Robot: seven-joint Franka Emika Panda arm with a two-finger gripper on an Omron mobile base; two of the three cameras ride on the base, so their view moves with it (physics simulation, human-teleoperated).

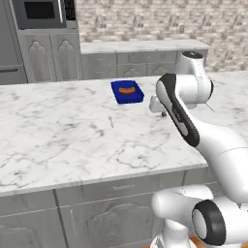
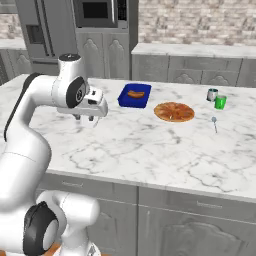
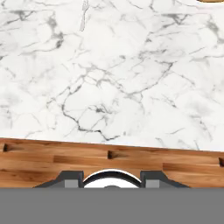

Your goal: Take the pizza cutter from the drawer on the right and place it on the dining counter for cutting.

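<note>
Currently: tool (image 2: 86,119) above dining counter (image 2: 150,145), jaw state untellable, cutter unseen; judgement: drawer must be opened first.

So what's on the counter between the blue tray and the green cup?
The pizza lies between the blue tray and the green cup on the counter, seen in the right base view.

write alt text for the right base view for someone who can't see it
A white robot arm reaches from the lower left, its claw hanging well above a white marble dining counter. Further along the counter sit a blue tray holding a hot dog, a pizza, two small cups and a spoon.
</note>
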